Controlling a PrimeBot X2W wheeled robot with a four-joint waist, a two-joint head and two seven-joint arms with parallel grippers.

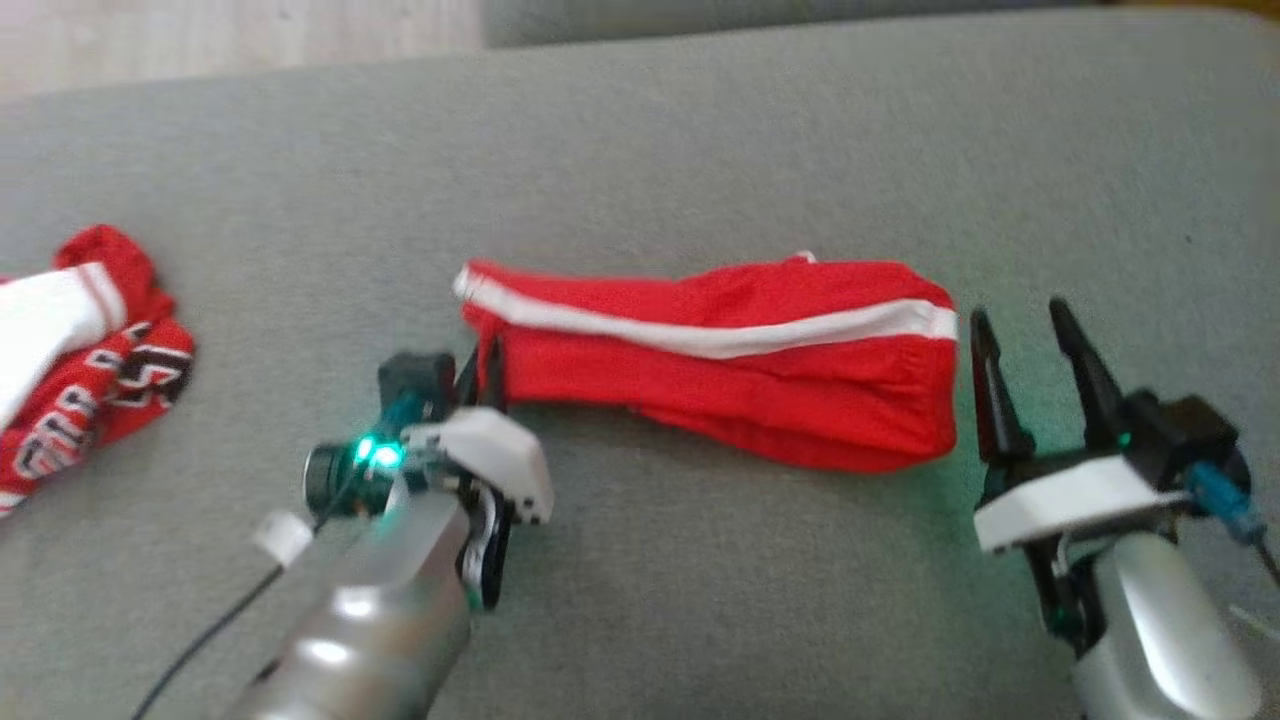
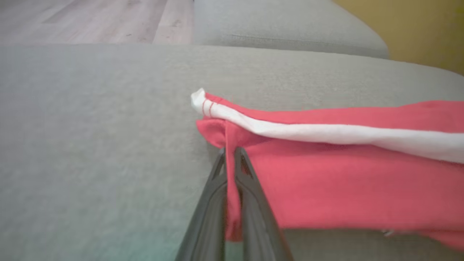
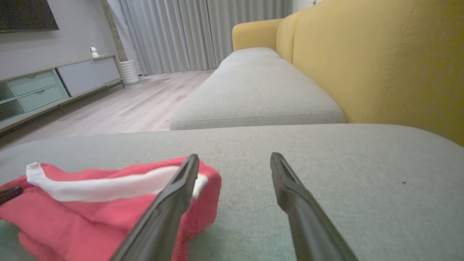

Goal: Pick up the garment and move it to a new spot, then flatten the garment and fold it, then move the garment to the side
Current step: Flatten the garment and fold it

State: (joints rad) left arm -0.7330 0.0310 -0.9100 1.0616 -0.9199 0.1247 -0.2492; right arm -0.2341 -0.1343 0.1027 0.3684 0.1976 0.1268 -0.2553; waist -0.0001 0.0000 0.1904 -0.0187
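The left wrist view shows the left gripper (image 2: 230, 149) clamped on a corner of the garment (image 2: 344, 174); the head view adds a jersey (image 1: 80, 370) far left and the right gripper (image 1: 1018, 312), open, just beside the other end. The garment (red, white stripe) lies elongated and rumpled on the cushion (image 1: 700, 150).

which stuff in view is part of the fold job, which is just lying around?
Job: red garment with white stripe, left gripper shut on its corner, right gripper open beside its other end.
Lying about: crumpled red-and-white jersey, yellow backrest, cabinet.
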